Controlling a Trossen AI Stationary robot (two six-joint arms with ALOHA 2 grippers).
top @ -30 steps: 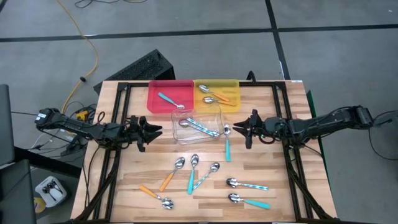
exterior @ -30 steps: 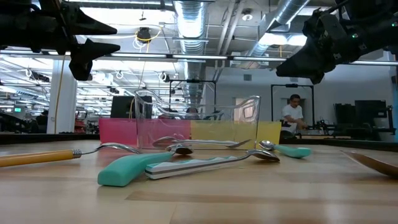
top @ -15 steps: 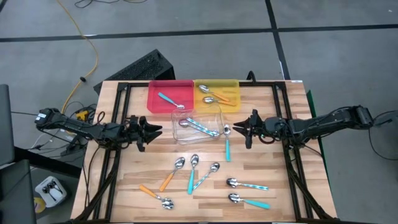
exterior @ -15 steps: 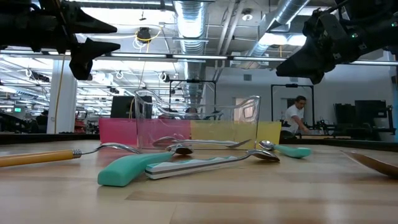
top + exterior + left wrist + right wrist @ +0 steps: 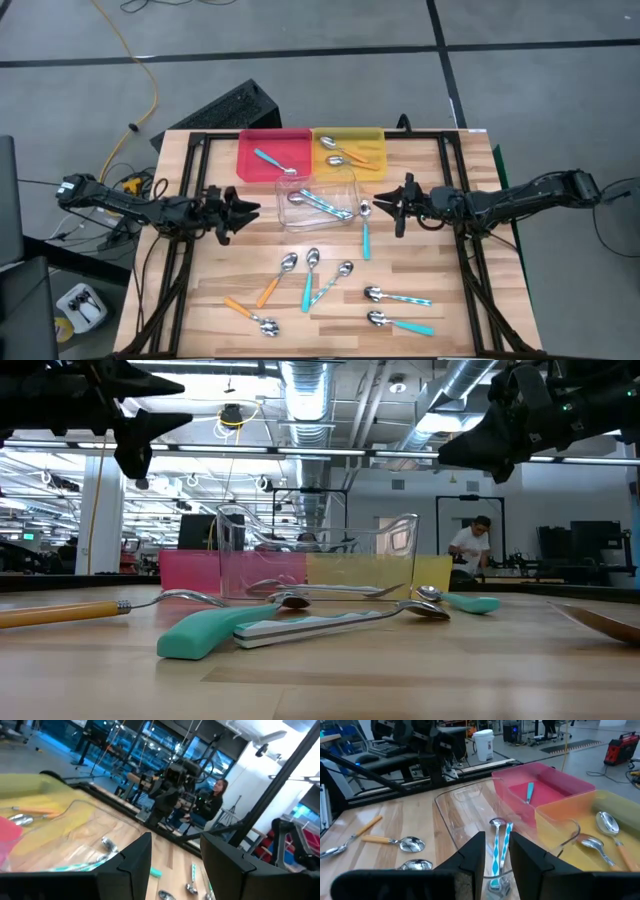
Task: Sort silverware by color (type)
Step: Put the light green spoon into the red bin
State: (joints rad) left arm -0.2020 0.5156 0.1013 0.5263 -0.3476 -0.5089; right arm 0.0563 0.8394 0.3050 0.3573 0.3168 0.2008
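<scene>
The right gripper (image 5: 393, 204) hovers with fingers apart, just right of the clear tray (image 5: 349, 186), above the teal spoon (image 5: 365, 228) beside it. The left gripper (image 5: 243, 206), also apart and empty, hangs left of that tray. Six more spoons (image 5: 312, 275) lie scattered on the near table (image 5: 470, 290).

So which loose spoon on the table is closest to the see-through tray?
The teal-handled spoon lying just off the clear tray, its bowl by the tray's corner near the right tool. The other loose spoons lie farther down the table.
</scene>
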